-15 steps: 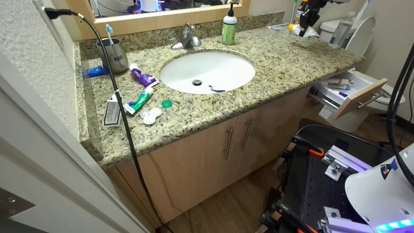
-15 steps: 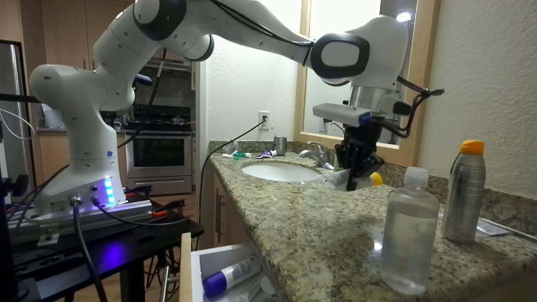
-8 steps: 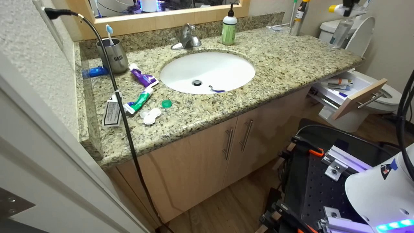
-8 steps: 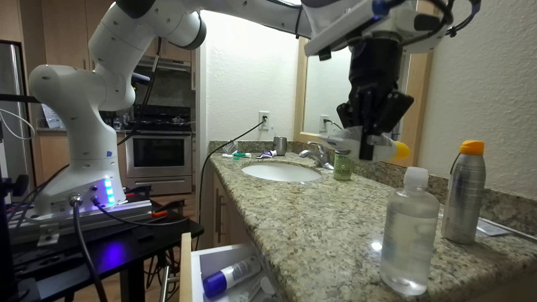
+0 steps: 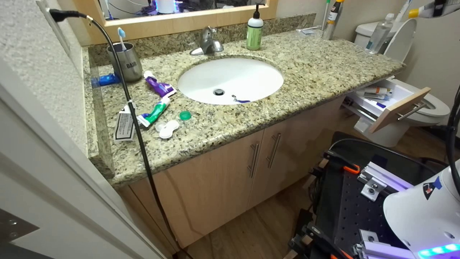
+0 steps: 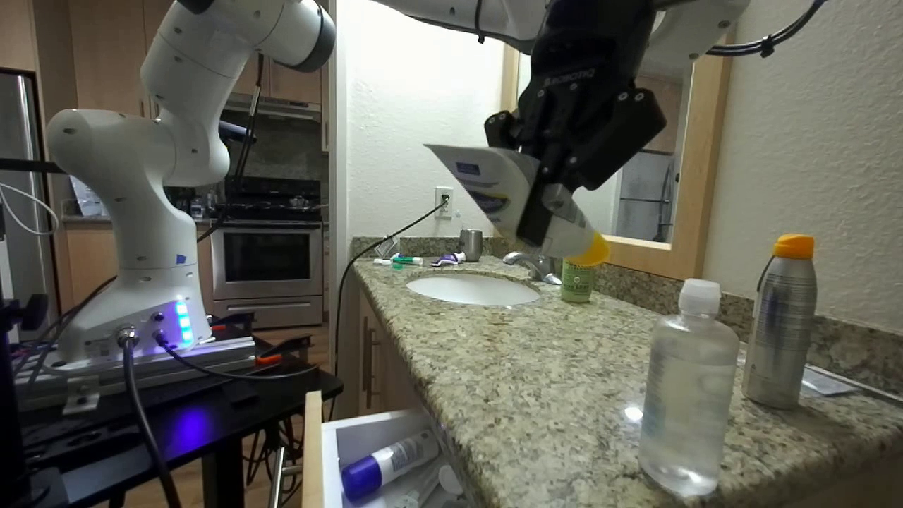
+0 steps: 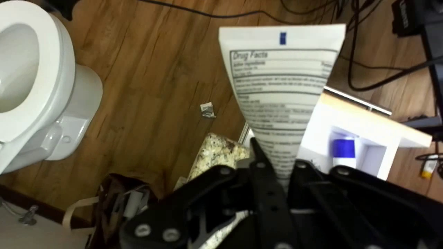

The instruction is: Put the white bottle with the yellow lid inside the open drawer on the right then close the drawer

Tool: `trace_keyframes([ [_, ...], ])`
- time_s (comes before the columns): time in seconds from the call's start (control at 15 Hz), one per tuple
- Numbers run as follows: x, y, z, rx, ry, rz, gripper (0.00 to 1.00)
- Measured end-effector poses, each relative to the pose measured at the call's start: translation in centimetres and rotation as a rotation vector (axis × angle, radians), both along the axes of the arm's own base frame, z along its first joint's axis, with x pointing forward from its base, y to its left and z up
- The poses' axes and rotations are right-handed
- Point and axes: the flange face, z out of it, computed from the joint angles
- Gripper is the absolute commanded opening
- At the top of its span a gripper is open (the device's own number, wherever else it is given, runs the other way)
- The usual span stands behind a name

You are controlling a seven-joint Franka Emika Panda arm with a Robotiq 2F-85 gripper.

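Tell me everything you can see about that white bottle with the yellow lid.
The white plastic bottle with the yellow lid is shaped like a soft-looking squeeze tube: flat end, blue printing, Drug Facts panel, lid on. It hangs in midair, tilted lid end down, clamped across the body by black jaws; nothing else visibly touches it.

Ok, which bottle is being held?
The white bottle with the yellow lid, gripped in midair; the clear bottle, silver bottle and green bottle stand on the counter; the blue-capped bottle lies in the drawer.

Speckled stone countertop (image 5: 316,64) carries steel cup (image 5: 130,64), purple tube (image 5: 159,85), green tube (image 5: 155,113), pump bottle (image 5: 254,35); clear bottle (image 6: 686,402) and orange-capped can (image 6: 779,324) stand upright.
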Motion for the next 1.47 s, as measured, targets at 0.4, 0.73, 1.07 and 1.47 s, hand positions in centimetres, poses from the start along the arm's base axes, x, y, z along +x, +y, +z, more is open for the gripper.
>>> trace_keyframes([
  [0.4, -2.8, 0.4, -2.8, 0.171, 0.178, 0.236, 0.02],
  [0.73, -4.1, 0.7, -4.1, 0.255, 0.148, 0.341, 0.07],
  [1.07, -3.5, 0.7, -4.4, 0.254, 0.154, 0.343, 0.02],
  [1.47, -5.6, 0.5, -11.2, 0.185, 0.343, 0.594, 0.02],
])
